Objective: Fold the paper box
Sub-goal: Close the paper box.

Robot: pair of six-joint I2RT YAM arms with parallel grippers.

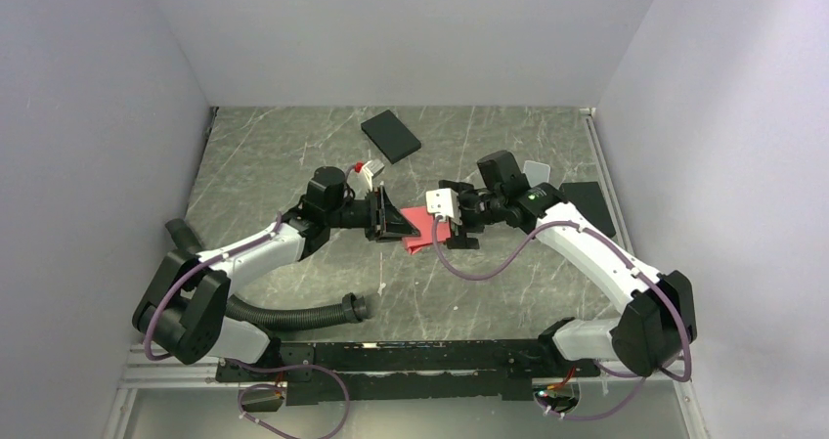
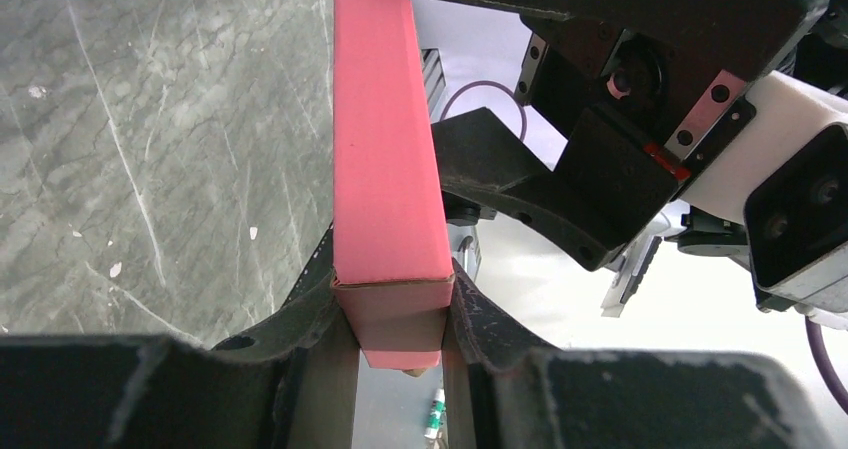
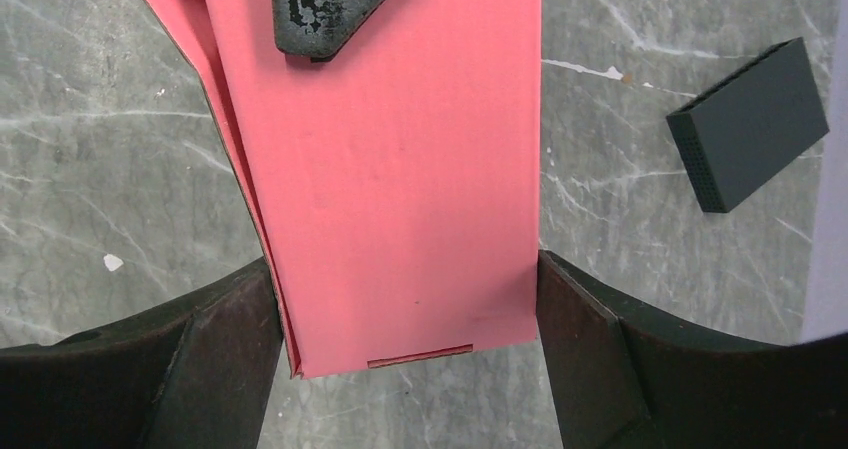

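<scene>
The paper box (image 1: 420, 232) is a pinkish-red cardboard piece held above the table between the two arms. My left gripper (image 1: 383, 214) is shut on it. In the left wrist view, its fingers (image 2: 400, 319) clamp the box's (image 2: 385, 169) narrow thickness at the near end. My right gripper (image 1: 452, 226) faces it from the other end. In the right wrist view its jaws (image 3: 405, 299) are spread wide across the box's (image 3: 400, 189) broad face. The side edges reach both fingers, and the cardboard shows no squeeze. A left fingertip (image 3: 330, 9) presses the far end.
A black flat box (image 1: 391, 136) lies at the back of the marble table (image 1: 274, 155) and shows in the right wrist view (image 3: 750, 124). A tiny red-and-white camera mount sits on the left gripper. Dark and pale flat pieces (image 1: 591, 204) lie at the right. A black hose (image 1: 293, 314) curls near the front.
</scene>
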